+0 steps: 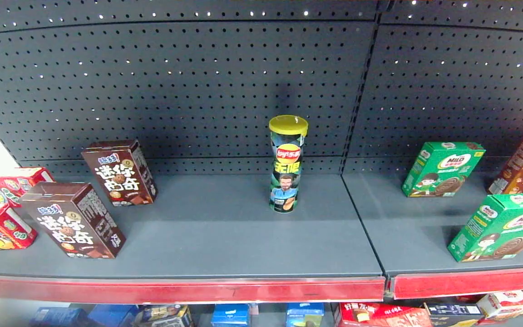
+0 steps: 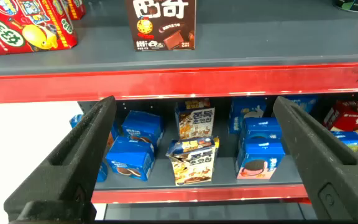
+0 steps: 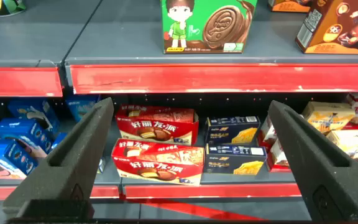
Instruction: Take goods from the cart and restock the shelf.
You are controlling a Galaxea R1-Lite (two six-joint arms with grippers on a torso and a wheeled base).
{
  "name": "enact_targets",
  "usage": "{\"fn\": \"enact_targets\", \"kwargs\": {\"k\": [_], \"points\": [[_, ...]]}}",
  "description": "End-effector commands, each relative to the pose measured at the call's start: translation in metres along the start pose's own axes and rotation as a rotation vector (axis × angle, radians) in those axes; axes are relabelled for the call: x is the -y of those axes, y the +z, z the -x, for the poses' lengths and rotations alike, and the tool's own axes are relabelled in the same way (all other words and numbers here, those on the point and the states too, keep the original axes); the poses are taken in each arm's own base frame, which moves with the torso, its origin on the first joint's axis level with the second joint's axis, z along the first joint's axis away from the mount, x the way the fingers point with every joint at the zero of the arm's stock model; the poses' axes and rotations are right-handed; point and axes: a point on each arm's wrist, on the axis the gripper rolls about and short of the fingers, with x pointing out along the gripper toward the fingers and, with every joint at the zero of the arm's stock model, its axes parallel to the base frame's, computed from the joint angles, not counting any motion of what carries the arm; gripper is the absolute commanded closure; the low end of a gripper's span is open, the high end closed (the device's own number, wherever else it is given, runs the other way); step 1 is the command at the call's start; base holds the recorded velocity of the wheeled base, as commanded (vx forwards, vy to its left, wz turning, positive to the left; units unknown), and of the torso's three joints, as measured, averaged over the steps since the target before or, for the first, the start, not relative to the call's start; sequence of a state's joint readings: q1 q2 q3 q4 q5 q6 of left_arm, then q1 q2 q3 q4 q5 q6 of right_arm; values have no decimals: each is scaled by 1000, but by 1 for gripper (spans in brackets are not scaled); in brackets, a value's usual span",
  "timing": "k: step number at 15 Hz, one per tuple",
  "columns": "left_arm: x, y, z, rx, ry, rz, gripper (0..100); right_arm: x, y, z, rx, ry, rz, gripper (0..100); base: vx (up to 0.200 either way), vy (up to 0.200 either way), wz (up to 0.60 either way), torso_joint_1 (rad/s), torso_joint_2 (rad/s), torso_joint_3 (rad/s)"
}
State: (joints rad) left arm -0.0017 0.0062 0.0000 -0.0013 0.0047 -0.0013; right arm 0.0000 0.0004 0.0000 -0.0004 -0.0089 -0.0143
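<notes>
A tall cylindrical chip can with a yellow plastic lid (image 1: 288,164) stands upright on the dark grey metal shelf (image 1: 225,236) — brown cardboard boxes (image 1: 120,172) to its left, green cardboard boxes (image 1: 443,169) to its right. Lower than the can, the left gripper (image 2: 194,106) and right gripper (image 3: 190,106) gape wide — both empty.

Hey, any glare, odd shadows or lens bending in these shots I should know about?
Head view: the red shelf edge bows, fisheye-like, with glossy streaks; the can throws a soft shadow up the pegboard, whose holes let light glint through. Both wrist views: the lower shelf sits in shade under the upper one.
</notes>
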Motion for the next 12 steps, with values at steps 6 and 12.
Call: {"fn": "enact_targets", "kwargs": {"k": [6,12], "points": [[0,0,0,-1,2,0,0,0,0,0,-2,0,-4,0,0,0,-600,3,2,2],[0,0,0,-1,2,0,0,0,0,0,-3,0,-3,0,0,0,-600,1,3,3]]}}
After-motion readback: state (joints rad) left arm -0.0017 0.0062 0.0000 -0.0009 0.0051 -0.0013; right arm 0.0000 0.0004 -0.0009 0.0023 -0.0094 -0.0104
